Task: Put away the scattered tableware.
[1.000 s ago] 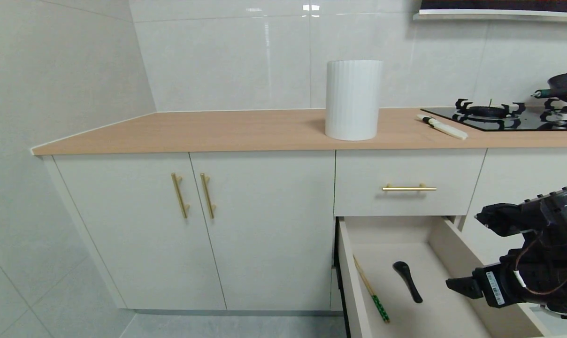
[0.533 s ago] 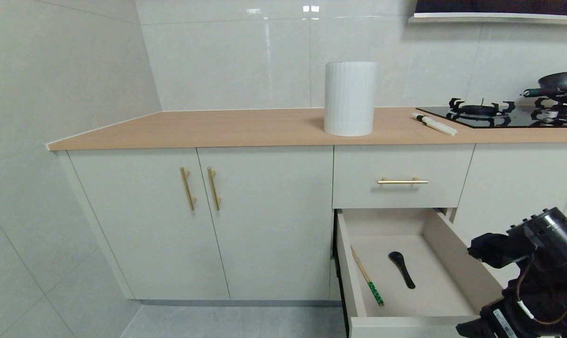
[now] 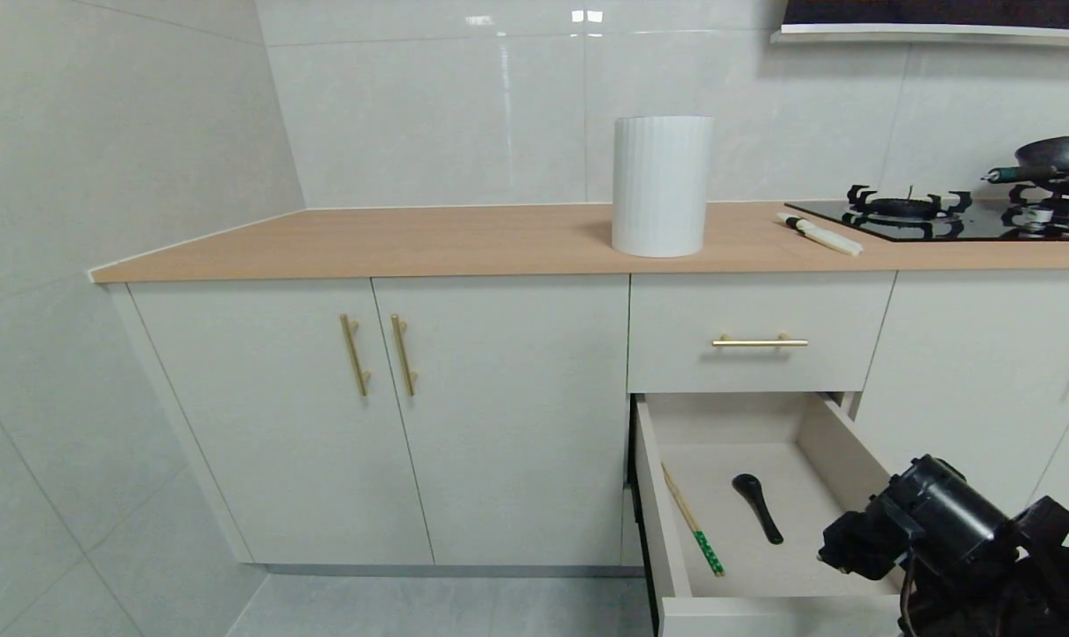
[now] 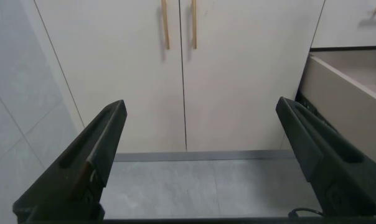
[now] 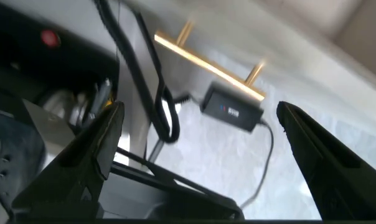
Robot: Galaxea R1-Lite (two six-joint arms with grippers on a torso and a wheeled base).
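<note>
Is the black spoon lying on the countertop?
No, the black spoon lies inside the open lower drawer, apart from the chopsticks.

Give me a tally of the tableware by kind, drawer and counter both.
Chopstick pairs: 1, in the open drawer
Black spoons: 1, in the drawer
Pale utensils: 1, on the counter
Total: 3

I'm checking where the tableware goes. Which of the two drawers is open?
The lower drawer, pulled out with chopsticks and a black spoon lying inside. The upper drawer, with the gold bar handle, is shut.
</note>
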